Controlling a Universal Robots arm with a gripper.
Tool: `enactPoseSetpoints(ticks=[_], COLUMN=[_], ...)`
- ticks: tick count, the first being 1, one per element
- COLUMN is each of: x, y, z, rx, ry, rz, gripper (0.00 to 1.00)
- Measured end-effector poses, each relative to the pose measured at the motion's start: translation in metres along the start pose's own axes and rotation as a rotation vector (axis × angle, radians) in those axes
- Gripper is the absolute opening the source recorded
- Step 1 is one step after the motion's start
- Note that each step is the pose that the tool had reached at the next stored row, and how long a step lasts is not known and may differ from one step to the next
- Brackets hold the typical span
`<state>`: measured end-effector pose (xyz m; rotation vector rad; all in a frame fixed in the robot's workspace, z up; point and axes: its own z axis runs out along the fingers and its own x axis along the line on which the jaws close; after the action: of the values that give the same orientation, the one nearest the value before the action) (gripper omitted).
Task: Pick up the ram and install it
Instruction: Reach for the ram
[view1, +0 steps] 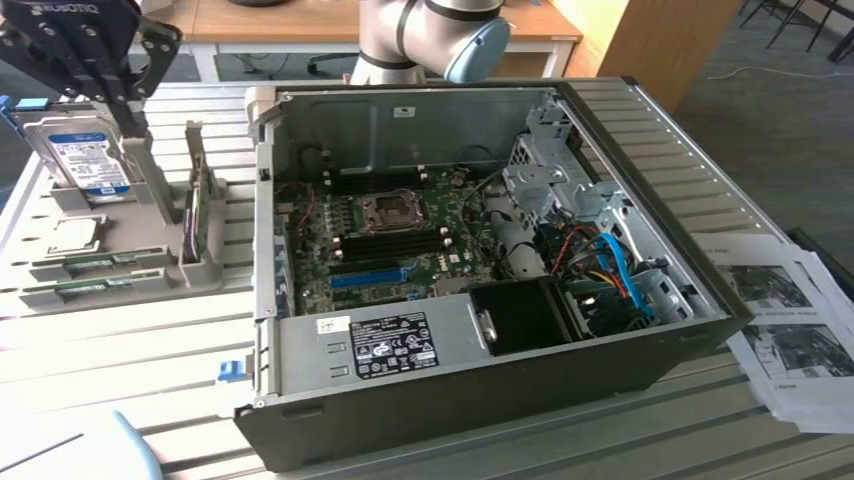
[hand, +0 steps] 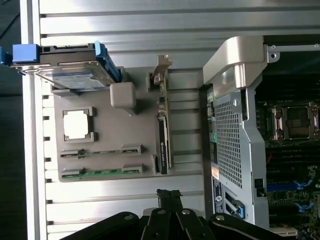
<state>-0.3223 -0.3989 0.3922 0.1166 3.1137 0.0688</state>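
1. Computer case (view1: 467, 390): open, lying on the slatted table (view1: 134, 340), to the exterior view's right of the gripper (hand: 169, 196) and well apart from it. The motherboard (view1: 387, 235) is exposed inside.

2. Fixture (hand: 145, 107): a grey parts holder on the table, directly below the gripper, between the gripper and the case wall.

3. Hard drive (hand: 75, 75): stands on edge at one end of the fixture, the item nearest below the gripper in the exterior view.

4. Expansion card (hand: 163, 135): upright on edge in the fixture, on the side facing the case, below the gripper.

5. Ram (hand: 100, 172): a green stick standing on its long edge in a groove along the fixture edge farthest from the hard drive. It is below the gripper and apart from it, not touched.

6. Processor (hand: 77, 125): a silver square seated in a fixture pocket between the hard drive and the ram, below the gripper.

7. Gripper state: the fingertips are fully closed against each other with nothing held between them.
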Motion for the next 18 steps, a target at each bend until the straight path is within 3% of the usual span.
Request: enactPoseSetpoints(ticks=[18], x=[0.054], y=[-0.0041], z=[-0.0009], rx=[0.0], ry=[0.0], rz=[0.0], gripper=[0.09])
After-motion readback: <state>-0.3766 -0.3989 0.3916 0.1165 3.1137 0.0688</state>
